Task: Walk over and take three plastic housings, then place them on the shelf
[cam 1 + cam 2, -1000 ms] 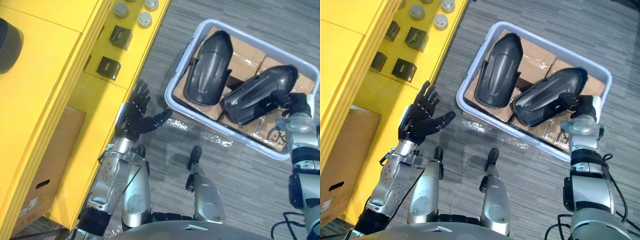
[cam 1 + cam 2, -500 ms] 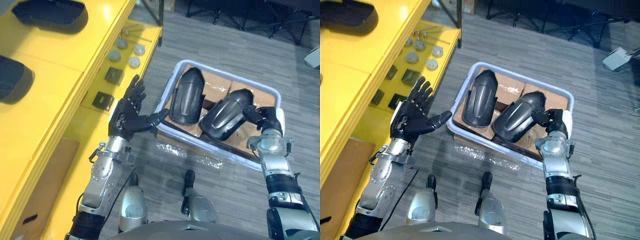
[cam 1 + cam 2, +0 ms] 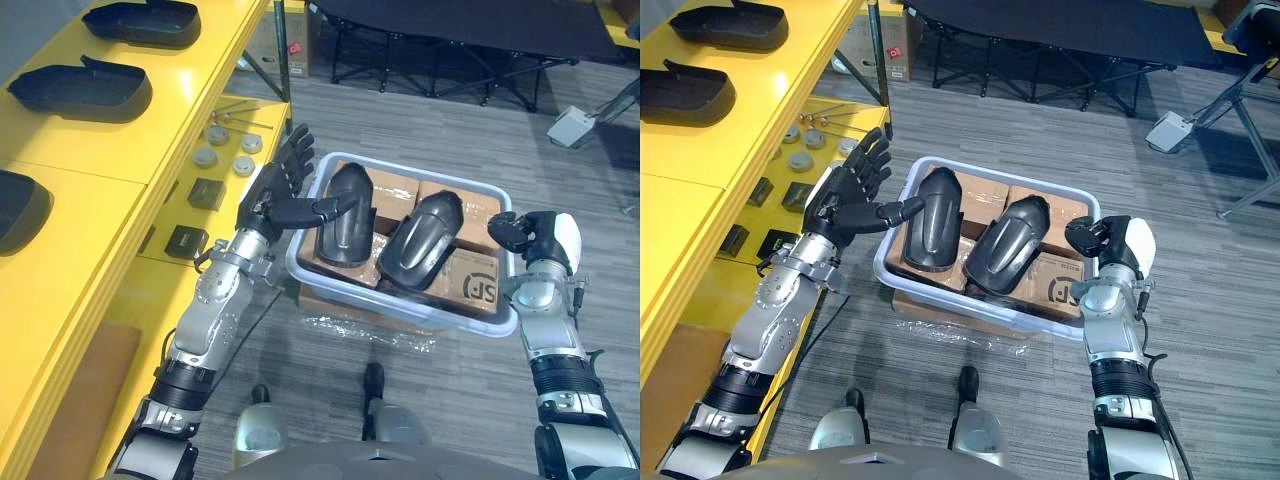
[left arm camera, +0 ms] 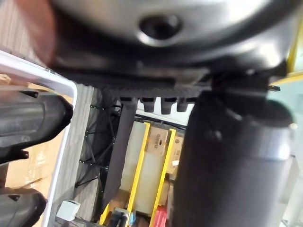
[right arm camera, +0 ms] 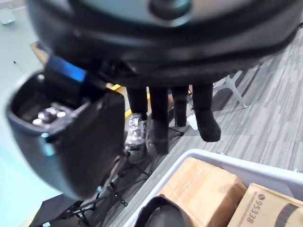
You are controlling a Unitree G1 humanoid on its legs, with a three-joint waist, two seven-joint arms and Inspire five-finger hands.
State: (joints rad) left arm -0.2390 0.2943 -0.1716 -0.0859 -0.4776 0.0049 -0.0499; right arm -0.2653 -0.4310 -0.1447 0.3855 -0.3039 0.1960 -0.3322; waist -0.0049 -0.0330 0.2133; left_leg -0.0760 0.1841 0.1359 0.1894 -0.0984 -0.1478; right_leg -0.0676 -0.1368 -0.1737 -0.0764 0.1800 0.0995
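Left eye view: the left hand (image 3: 272, 198) hangs at centre-left of the frame, fingers fanned out straight and gripping nothing. Its thumb stretches toward the top of the nearer plastic housing (image 3: 340, 226); whether it touches cannot be told. Just beside that shell lies a second housing (image 3: 420, 250), angled, both resting on cardboard boxes (image 3: 478, 285) inside a white plastic tub (image 3: 400, 303) at mid-frame. Over at centre-right, the right hand (image 3: 525, 235) hovers beside the tub's right rim. The right wrist view shows nothing in its fingers (image 5: 160, 120); it is closed, but empty too. Three more dark housings (image 3: 85, 90) already sit on the yellow shelf (image 3: 150, 140) in the upper left.

Now, the handling. These look like rigid moulded shells, probably light for their bulk but glossy and domed, so a palm laid flat on the crown would likely slide. The better bet is a pinch across the narrow width. Thumb on one long edge, fingers curling under the opposite rim, where the hollow underside gives something to hook. Gripped near the middle, the shell should not tip.
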